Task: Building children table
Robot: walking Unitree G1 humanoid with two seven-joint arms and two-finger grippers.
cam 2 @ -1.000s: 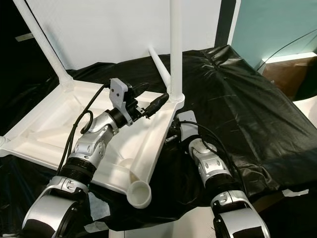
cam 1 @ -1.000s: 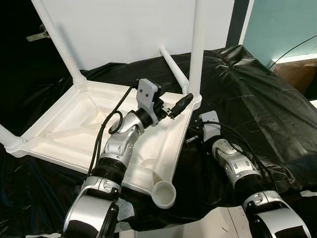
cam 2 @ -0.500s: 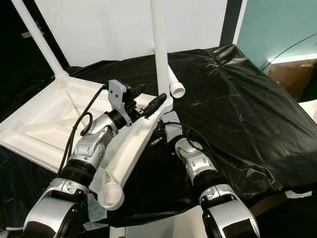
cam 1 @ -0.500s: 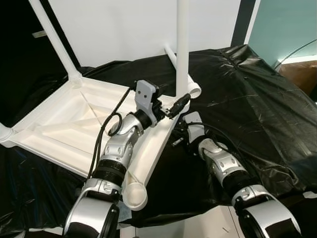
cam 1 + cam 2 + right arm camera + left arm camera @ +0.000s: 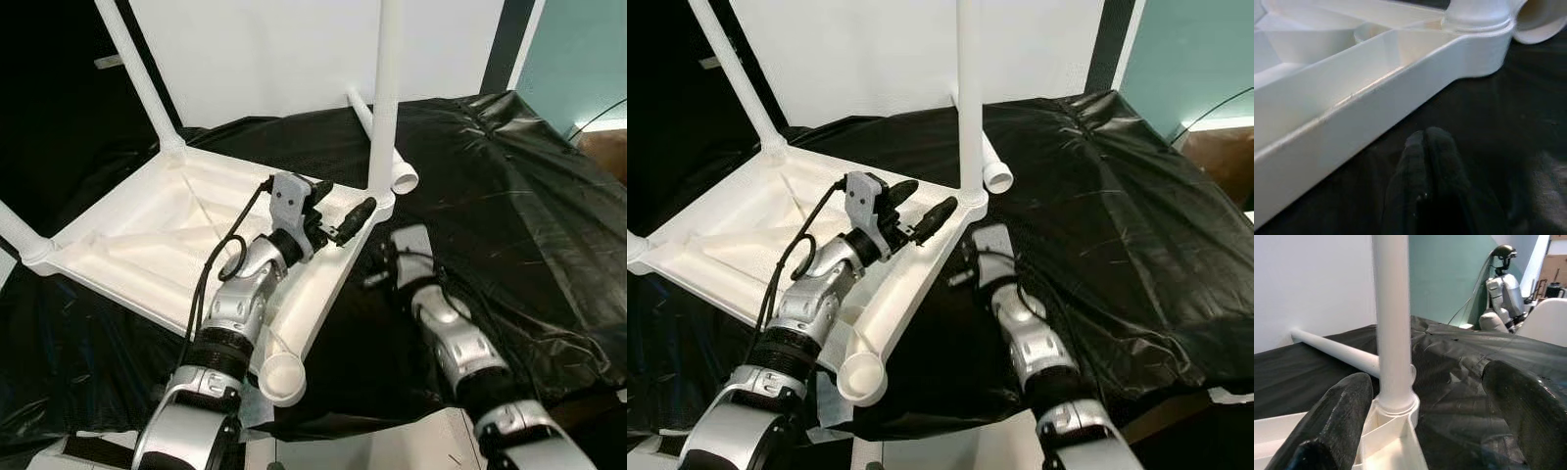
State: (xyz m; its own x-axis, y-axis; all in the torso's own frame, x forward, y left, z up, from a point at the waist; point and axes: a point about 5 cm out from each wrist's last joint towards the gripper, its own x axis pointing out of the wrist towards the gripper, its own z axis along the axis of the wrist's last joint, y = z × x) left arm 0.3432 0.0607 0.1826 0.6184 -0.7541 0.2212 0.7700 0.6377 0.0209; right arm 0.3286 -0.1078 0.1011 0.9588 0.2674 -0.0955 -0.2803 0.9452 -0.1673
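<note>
The white plastic table (image 5: 127, 250) lies upside down on a black sheet. Three legs stand in its corner sockets; the closest upright leg (image 5: 384, 98) rises at the right corner. A loose leg (image 5: 991, 166) lies on the sheet behind that corner. The near corner socket (image 5: 277, 377) is empty. My left gripper (image 5: 341, 204) hovers open over the table's right rim, fingers pointing at the base of the upright leg (image 5: 1392, 333) without touching it. My right gripper (image 5: 1425, 147) is shut on nothing, low on the sheet beside the table's outer rim (image 5: 1376, 98).
The black sheet (image 5: 509, 196) covers the whole work surface and drops off at the front edge (image 5: 392, 421). A white wall panel (image 5: 274, 49) stands behind. Another robot (image 5: 1503, 279) and a white chair (image 5: 1552, 328) stand farther off to the right.
The camera has shifted. The table has turned, its near empty socket swinging left relative to my arms. My left gripper stays open by the upright leg; my right gripper stays low beside the rim.
</note>
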